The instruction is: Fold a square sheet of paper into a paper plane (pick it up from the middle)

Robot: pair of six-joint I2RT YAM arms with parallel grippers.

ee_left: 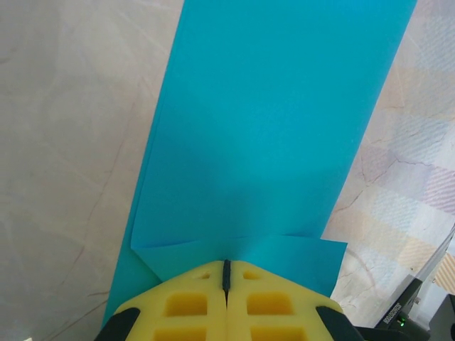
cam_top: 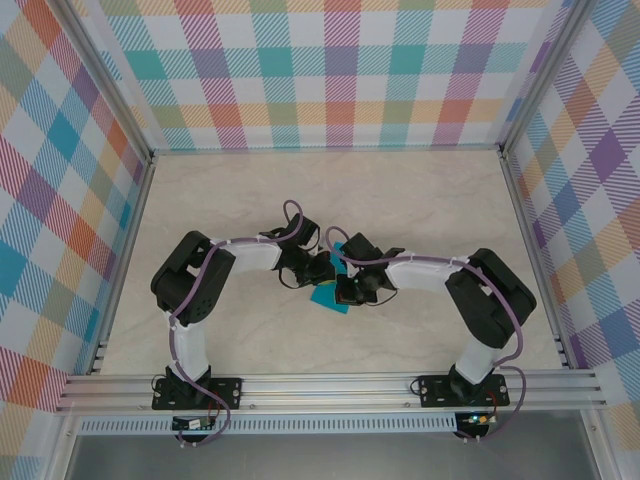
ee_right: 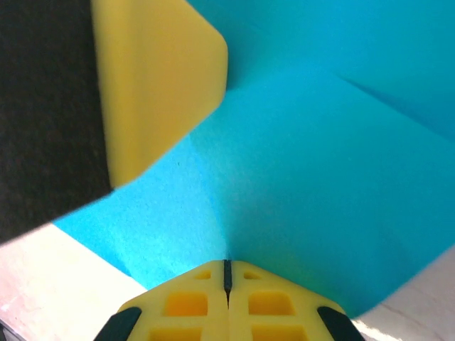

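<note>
The paper (ee_left: 270,128) is folded, with layers showing at its near edge, and it sits between both grippers at the middle of the table (cam_top: 420,200). The left gripper (ee_left: 226,275) is closed on top of the paper, and the paper stretches away from its tips. The right gripper (ee_right: 227,273) is also closed on top of the paper. It is close to the left one, whose yellow finger (ee_right: 156,85) lies against the sheet.

The teal-blue paper (ee_left: 263,128) is folded into overlapping layers, with sharp creases showing. The closed left gripper (ee_left: 226,268) tips press on top of it, and it stretches straight away from them. The closed right gripper (ee_right: 227,266) also presses on top of it, with a diagonal crease just beyond.
</note>
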